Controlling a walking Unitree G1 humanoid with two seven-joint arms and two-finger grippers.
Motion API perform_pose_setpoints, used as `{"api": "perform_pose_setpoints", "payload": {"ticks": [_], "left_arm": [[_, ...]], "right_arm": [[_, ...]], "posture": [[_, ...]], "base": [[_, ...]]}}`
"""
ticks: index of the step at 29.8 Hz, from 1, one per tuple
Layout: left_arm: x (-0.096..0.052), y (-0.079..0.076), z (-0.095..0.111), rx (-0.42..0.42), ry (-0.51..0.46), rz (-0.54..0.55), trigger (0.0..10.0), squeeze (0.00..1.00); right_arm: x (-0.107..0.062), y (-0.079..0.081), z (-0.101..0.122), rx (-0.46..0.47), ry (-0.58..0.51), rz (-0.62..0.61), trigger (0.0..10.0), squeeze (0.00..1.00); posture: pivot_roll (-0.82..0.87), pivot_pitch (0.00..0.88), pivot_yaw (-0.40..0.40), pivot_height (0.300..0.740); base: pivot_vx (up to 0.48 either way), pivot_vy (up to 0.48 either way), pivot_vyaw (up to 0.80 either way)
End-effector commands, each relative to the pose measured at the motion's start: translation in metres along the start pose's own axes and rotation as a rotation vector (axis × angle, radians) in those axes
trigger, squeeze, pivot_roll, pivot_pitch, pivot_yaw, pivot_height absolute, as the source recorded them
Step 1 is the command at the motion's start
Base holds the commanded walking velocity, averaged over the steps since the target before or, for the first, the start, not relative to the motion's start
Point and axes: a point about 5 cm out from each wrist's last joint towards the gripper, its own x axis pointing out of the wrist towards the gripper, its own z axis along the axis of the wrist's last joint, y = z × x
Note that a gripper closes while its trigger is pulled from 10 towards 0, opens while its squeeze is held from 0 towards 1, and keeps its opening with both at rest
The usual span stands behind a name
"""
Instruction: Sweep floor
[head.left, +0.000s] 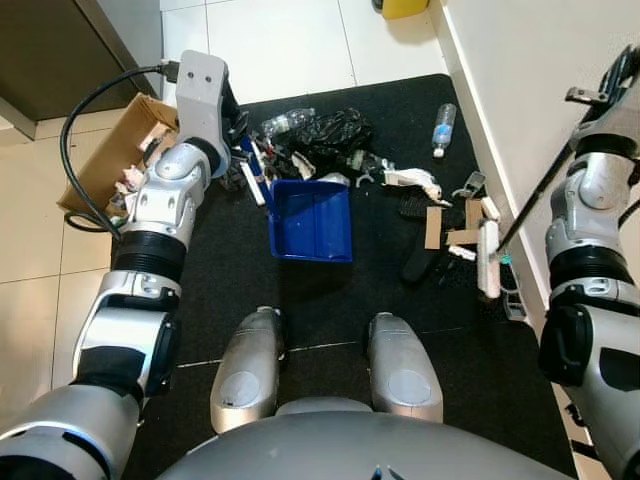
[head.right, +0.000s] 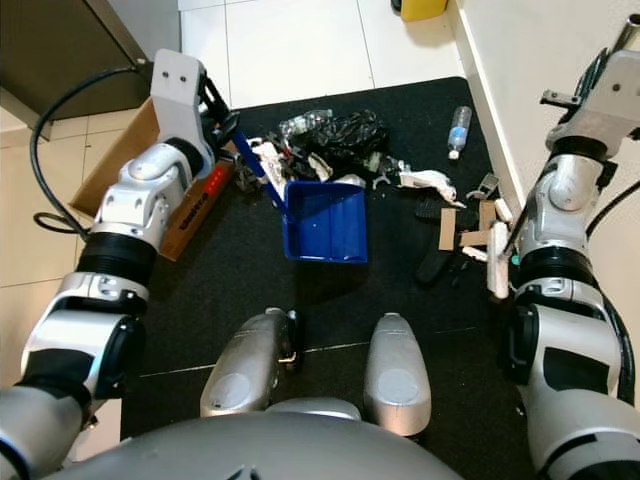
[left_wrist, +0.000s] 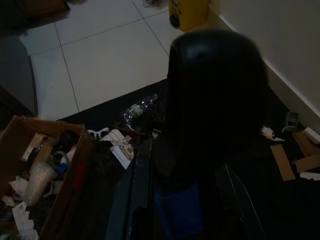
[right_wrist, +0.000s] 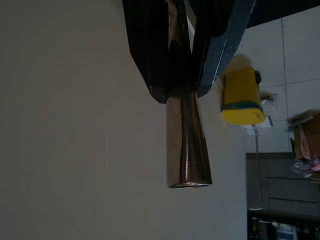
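I'm standing on a big black mat (head.left: 330, 300) laid over the tiled floor (head.left: 280, 40), wall on my right. A cardboard box (head.left: 105, 150) of junk sits at the mat's left edge. The blue dustpan (head.left: 310, 220) lies on the mat in front of my feet, its handle running up toward the left pincer (head.right: 222, 118), which is pinching it. Past the pan there's a trash pile: a black bag (head.left: 335, 130), a crushed bottle (head.left: 285, 122), cardboard scraps (head.left: 433, 227), another bottle (head.left: 444, 128) by the wall. The right pincer (right_wrist: 175, 75) is clamped on the broom's metal handle tip (right_wrist: 187, 145), up near the wall; the broom head (head.left: 489, 258) is held a little above the mat's right edge.
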Motion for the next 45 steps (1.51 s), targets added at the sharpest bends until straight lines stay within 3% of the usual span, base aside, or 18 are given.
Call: {"api": "perform_pose_setpoints", "payload": {"ticks": [1, 4, 12, 23, 28, 40, 45], "left_arm": [[0.001, -0.003, -0.008, -0.004, 0.03, 0.0, 10.0, 0.0], [0.003, -0.006, -0.01, -0.022, 0.016, 0.004, 10.0, 0.0], [0.005, -0.004, -0.008, -0.031, -0.002, 0.035, 10.0, 0.0], [0.008, -0.003, -0.009, -0.031, 0.003, 0.056, 10.0, 0.0], [0.013, -0.007, -0.001, -0.077, -0.015, 0.04, 10.0, 0.0], [0.017, -0.015, 0.003, -0.064, -0.027, 0.015, 10.0, 0.0], [0.018, -0.017, 0.003, -0.04, -0.029, 0.012, 10.0, 0.0]], "right_arm": [[0.002, 0.001, 0.005, 0.005, -0.021, 0.011, 10.0, 0.0], [0.001, 0.006, 0.002, 0.051, 0.002, 0.015, 10.0, 0.0], [-0.001, 0.012, -0.001, 0.072, 0.031, 0.03, 10.0, 0.0], [0.0, 0.014, -0.003, 0.081, 0.053, 0.03, 10.0, 0.0], [0.0, 0.012, -0.004, 0.088, 0.06, 0.021, 10.0, 0.0], [-0.002, 0.011, -0.005, 0.096, 0.068, 0.014, 10.0, 0.0], [-0.003, 0.01, -0.007, 0.108, 0.078, 0.008, 10.0, 0.0]], "posture": [[0.04, 0.034, 0.055, 0.74], [0.03, 0.031, 0.055, 0.74], [0.03, 0.027, 0.054, 0.74], [0.04, 0.028, 0.053, 0.74], [0.04, 0.031, 0.056, 0.74], [0.03, 0.032, 0.061, 0.74], [0.03, 0.034, 0.061, 0.74]], "base": [[0.0, 0.0, 0.0], [0.0, 0.0, 0.0], [0.0, 0.0, 0.0], [0.0, 0.0, 0.0], [0.0, 0.0, 0.0], [0.0, 0.0, 0.0], [0.0, -0.422, -0.43]]}}
